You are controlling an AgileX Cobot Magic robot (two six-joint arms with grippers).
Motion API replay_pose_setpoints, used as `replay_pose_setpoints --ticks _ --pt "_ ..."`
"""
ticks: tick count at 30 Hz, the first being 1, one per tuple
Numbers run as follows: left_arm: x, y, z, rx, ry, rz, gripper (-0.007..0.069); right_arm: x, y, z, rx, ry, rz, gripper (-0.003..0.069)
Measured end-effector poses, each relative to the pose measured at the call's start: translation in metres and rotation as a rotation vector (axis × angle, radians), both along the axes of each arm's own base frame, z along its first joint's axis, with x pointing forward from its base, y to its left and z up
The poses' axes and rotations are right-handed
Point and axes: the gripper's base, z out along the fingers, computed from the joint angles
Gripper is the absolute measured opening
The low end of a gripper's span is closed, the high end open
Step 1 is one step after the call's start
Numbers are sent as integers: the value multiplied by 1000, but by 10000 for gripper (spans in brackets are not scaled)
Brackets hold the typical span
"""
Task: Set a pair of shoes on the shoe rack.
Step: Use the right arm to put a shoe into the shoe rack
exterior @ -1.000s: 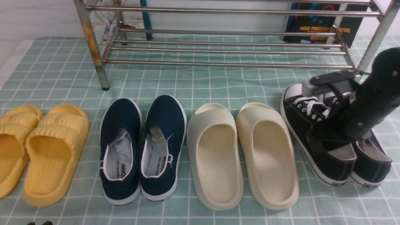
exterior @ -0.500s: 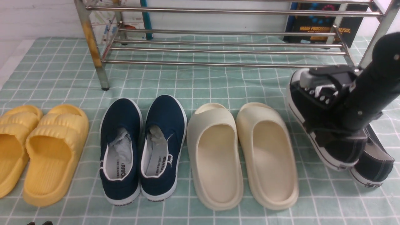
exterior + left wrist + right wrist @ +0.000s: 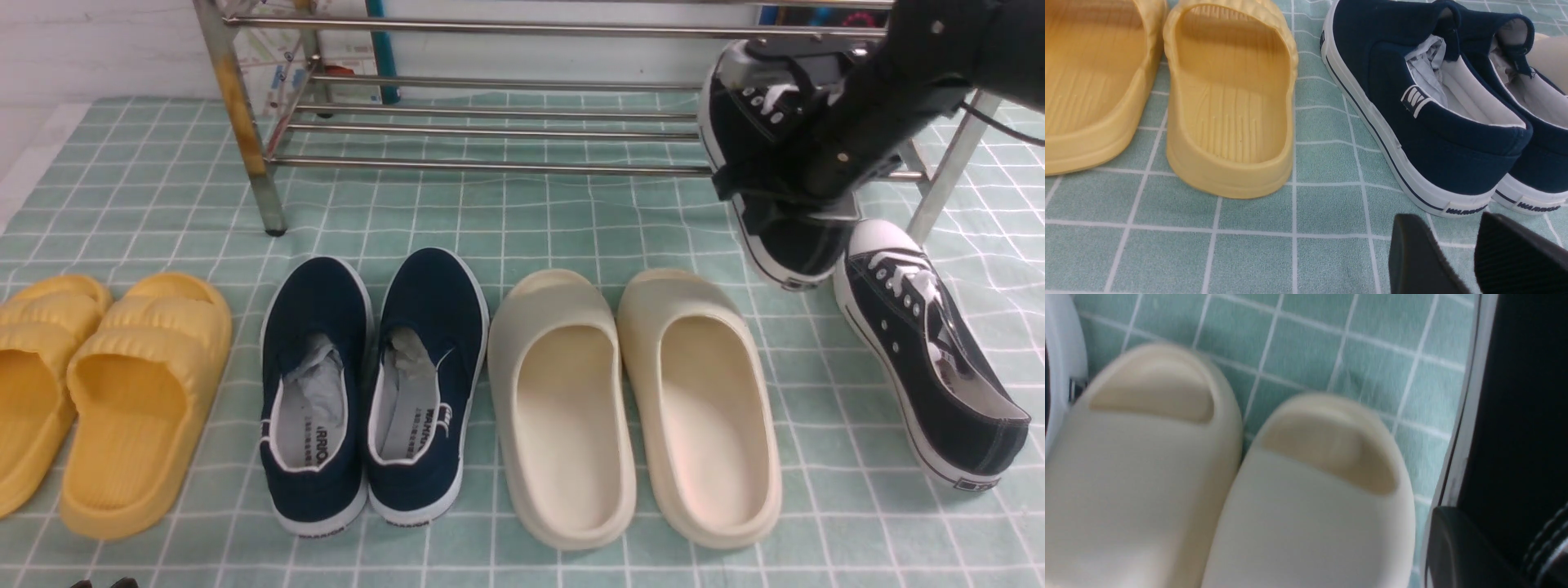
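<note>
Sneakers of the pair of shoes are seen apart. The lifted sneaker point(image 3: 741, 151) is carried in the air, tilted with its toe cap raised, in front of the right end of the shoe rack point(image 3: 490, 167). Whether it touches the bars cannot be told. The second sneaker point(image 3: 927, 351) is left flat on the checked cloth point(image 3: 490, 220), near the rack's right front leg and just beside the hanging heel of the first.

Neither sneaker is yet set on the rack, so the task is judged to be at an early stage: one shoe is picked up and brought close, its placing is outstanding, and the second shoe remains to be fetched and placed.

The right gripper point(image 3: 788, 196) is clenched on the lifted sneaker around its collar. In the right wrist view one dark finger point(image 3: 1457, 551) is seen pressed against the black canvas beside the white sole edge.

The left gripper point(image 3: 1447, 222) is held low over the cloth with its jaws apart and nothing between them, just behind the heels of the navy slip-ons point(image 3: 1433, 122). The cream slides point(image 3: 637, 400) and yellow slides point(image 3: 122, 392) are left untouched.
</note>
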Motion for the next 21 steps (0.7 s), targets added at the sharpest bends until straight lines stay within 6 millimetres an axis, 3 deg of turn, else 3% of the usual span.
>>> replay_pose_setpoints --ticks 6,12,14,21 --pt "0 0 0 0 0 0 239 50 8 1 -36 -85 -7 27" --pt "0 0 0 0 0 0 239 74 12 -10 -44 -102 -28 87" --pt "0 0 0 0 0 0 239 76 13 -12 -43 -106 -28 134" --pt "0 0 0 0 0 0 239 62 10 18 -35 -116 -23 504"
